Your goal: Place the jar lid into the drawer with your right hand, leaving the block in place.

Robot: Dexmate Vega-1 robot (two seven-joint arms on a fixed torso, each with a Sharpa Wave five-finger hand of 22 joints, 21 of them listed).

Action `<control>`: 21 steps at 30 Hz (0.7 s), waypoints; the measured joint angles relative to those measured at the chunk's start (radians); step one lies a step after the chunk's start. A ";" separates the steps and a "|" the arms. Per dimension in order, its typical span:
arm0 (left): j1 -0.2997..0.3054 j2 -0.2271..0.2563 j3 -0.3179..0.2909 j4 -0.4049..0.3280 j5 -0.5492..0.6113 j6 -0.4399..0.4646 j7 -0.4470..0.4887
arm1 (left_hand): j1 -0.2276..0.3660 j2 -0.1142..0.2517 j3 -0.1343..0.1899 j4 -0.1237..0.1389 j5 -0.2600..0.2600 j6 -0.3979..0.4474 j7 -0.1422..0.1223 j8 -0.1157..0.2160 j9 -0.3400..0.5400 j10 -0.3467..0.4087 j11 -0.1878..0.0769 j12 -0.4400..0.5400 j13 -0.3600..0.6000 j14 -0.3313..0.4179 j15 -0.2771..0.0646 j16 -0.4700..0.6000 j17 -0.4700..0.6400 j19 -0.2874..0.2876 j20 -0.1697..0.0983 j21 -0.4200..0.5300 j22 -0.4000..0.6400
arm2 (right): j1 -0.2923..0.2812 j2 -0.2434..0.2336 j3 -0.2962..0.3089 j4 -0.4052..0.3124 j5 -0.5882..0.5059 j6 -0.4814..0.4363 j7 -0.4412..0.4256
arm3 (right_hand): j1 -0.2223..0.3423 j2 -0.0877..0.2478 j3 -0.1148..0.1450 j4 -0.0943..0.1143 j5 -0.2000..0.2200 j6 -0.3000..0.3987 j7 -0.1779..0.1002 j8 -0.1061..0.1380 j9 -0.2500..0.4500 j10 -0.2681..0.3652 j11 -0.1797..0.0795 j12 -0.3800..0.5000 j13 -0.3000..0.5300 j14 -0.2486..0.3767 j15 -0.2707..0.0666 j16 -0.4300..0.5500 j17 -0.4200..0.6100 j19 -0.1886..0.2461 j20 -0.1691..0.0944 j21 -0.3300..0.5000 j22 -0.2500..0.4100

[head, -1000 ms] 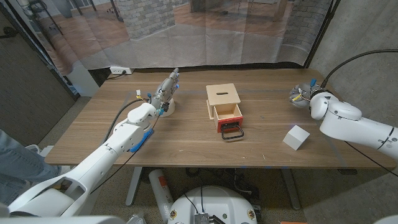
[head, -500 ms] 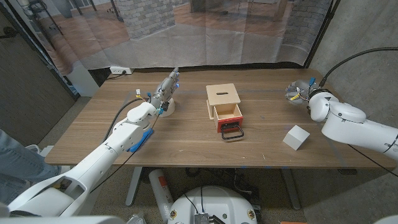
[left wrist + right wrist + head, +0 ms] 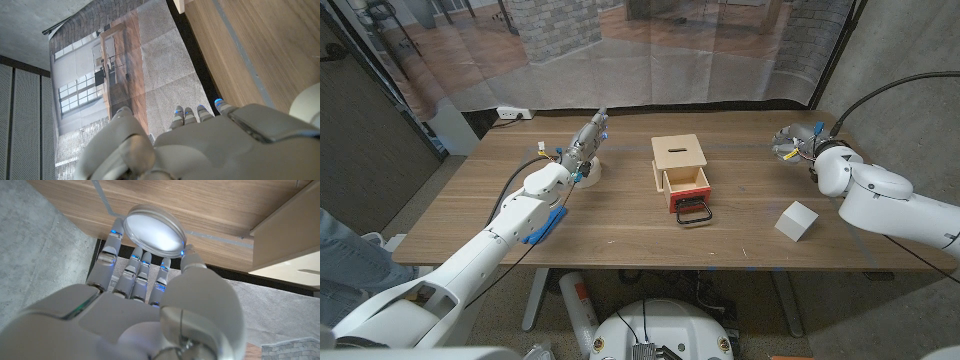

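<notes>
The main risk from here is judged to be a slip: the jar lid (image 3: 153,229) is gripped only at the fingertips (image 3: 186,256) of the right hand (image 3: 798,146), as seen in the right wrist view, and a thin disc held that way could be dropped or tilted during the carry across the worktop (image 3: 620,215). A second risk is the white block (image 3: 796,221), which is set near the front edge toward the right corner, to the left of the right arm; a low sweep of the forearm toward the middle could knock it, and the task requires it to be left in place. A third is the drawer (image 3: 686,189), which is pulled out from the wooden box (image 3: 679,160) at mid-worktop; the opening looks narrow, so a lid released tilted could be caught on the rim or the black handle.

The lid is held up at the far right of the worktop, near the back edge, clamped between the thumb and the fingers, well apart from the drawer. The left hand (image 3: 588,142) is seen near the back edge on the left side, beside a pale round object (image 3: 592,170); its fingers are open
</notes>
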 measured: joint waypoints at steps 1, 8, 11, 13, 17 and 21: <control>0.000 0.000 0.000 0.000 0.000 0.000 0.000 | 0.000 0.000 0.000 0.000 0.000 0.000 0.000 0.000 0.000 0.000 0.000 0.000 0.000 0.000 0.000 0.000 0.000 0.000 0.000 0.000 0.000 | -0.011 -0.004 0.010 -0.012 -0.001 0.002 -0.002 | 0.000 0.000 0.000 0.000 -0.001 0.000 0.000 0.000 0.000 0.000 0.000 0.000 0.000 0.000 0.000 0.000 0.000 0.000 0.000 0.000 0.000; 0.000 0.003 -0.002 -0.006 0.001 0.000 0.003 | 0.000 0.000 0.000 0.000 0.000 0.000 0.000 0.000 0.000 0.000 0.000 0.000 0.000 0.000 0.000 0.000 0.000 0.000 0.000 0.000 0.000 | -0.027 -0.011 0.024 -0.029 -0.004 0.020 -0.009 | 0.004 0.004 0.004 0.002 -0.004 0.000 0.000 0.000 0.000 0.000 0.000 0.000 0.000 0.000 0.000 0.000 0.000 0.000 0.000 -0.002 0.000; 0.000 0.004 -0.003 -0.008 0.001 0.001 0.005 | 0.000 0.000 0.000 0.000 0.000 0.000 0.000 0.000 0.000 0.000 0.000 0.000 0.000 0.000 0.000 0.000 0.000 0.000 0.000 0.000 0.000 | -0.036 -0.014 0.031 -0.039 -0.007 0.028 -0.011 | 0.004 0.004 0.004 0.002 -0.004 0.000 0.000 0.000 0.000 0.000 0.000 0.000 0.000 0.000 0.000 0.000 0.000 0.000 0.000 -0.002 0.000; 0.000 0.004 -0.003 -0.009 0.001 0.003 0.006 | 0.000 0.000 -0.003 -0.003 0.000 0.000 0.000 0.000 0.000 0.000 0.000 0.000 0.000 0.000 0.000 0.000 0.000 0.000 0.000 0.000 0.000 | -0.043 -0.015 0.037 -0.047 -0.009 0.034 -0.014 | 0.004 0.004 0.004 0.002 -0.004 0.000 0.000 0.000 0.000 0.000 0.000 0.000 0.000 0.000 0.000 0.000 0.000 0.000 0.000 -0.002 0.000; 0.000 0.005 -0.003 -0.009 0.001 0.008 0.006 | 0.000 0.000 -0.003 -0.003 0.000 0.000 0.000 0.000 0.000 -0.005 0.005 0.000 0.000 0.000 0.000 0.000 0.000 0.000 0.000 0.000 0.000 | -0.052 -0.017 0.043 -0.057 -0.012 0.043 -0.018 | 0.004 0.004 0.004 0.002 -0.004 0.000 0.000 0.000 0.000 0.000 0.000 0.000 0.000 0.000 0.000 0.000 0.000 0.000 0.000 -0.002 0.000; 0.000 0.006 -0.003 -0.009 0.001 0.010 0.006 | 0.000 0.000 -0.003 -0.003 0.000 0.000 0.000 0.000 0.000 -0.005 0.005 0.000 0.000 0.000 0.000 0.000 0.000 0.000 0.000 0.000 0.000 | -0.062 -0.019 0.050 -0.068 -0.017 0.051 -0.021 | 0.004 0.004 0.004 0.002 -0.004 0.000 0.000 0.000 0.000 0.000 0.000 0.000 0.000 0.000 0.000 0.000 0.000 0.000 0.000 -0.002 0.000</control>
